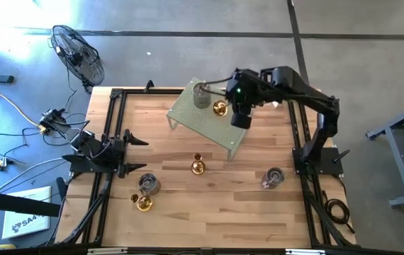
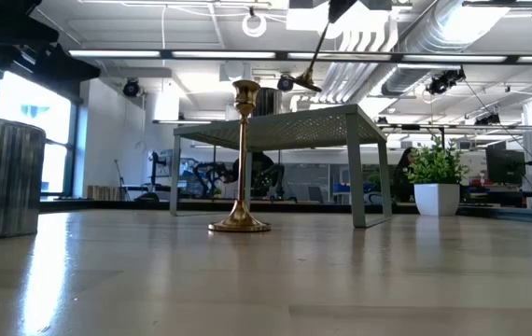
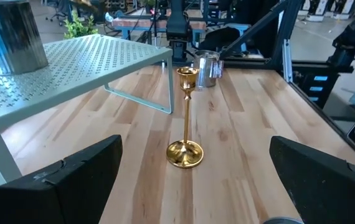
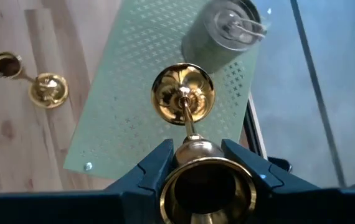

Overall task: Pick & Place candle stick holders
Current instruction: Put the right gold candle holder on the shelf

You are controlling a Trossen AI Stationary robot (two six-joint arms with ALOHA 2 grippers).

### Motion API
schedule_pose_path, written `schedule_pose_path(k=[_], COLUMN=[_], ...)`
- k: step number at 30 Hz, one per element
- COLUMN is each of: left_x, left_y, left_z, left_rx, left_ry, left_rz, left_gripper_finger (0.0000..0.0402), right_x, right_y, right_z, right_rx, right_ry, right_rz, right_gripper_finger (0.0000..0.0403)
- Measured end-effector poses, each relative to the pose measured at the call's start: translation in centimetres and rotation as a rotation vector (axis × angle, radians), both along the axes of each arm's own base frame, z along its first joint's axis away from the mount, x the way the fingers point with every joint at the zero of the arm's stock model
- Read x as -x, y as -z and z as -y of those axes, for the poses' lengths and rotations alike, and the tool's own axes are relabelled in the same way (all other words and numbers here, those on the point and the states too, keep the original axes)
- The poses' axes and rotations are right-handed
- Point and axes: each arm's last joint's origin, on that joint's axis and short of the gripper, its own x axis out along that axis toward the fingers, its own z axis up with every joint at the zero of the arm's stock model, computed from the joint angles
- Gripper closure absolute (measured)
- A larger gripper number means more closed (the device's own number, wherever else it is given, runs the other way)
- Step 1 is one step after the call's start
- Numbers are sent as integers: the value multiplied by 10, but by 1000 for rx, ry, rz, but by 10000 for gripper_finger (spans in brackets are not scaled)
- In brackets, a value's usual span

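Right gripper (image 4: 193,163) has its fingers clamped round the cup end of a gold candle stick holder (image 4: 184,99), hanging it base-down over the pale green rack (image 1: 195,122) in the upper middle of the high view. A grey cup holder (image 1: 201,95) already sits on the rack just beside it, toward the top of the frame. My take: lower it straight and slow so the round base lands flat, and don't let go until it does, since that tall stem would tip easily. Room is tight near the grey cup and the rack's far edge; the lower part of the rack is bare. Another gold holder (image 1: 198,165) stands mid-table. Left gripper (image 1: 132,152) waits at the left side, fingers spread wide.
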Motion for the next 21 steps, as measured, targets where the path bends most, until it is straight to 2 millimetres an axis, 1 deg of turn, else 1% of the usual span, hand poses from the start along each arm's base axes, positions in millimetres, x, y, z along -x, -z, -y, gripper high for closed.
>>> schedule_pose_path(k=[4,9,15,21], left_x=[0,0,0,1], left_y=[0,0,0,4], left_z=[0,0,0,0], left_rx=[-41,-51,-52,-58], left_ry=[6,8,8,10], left_rz=[-1,-2,-3,-38], left_gripper_finger=[2,2,2,2], right_x=[3,7,9,8], right_y=[0,1,1,3], right_z=[13,26,34,34], right_rx=[-43,-75,-107,-113], right_ry=[62,140,187,206], right_rz=[17,36,51,49], right_gripper_finger=[288,288,288,288])
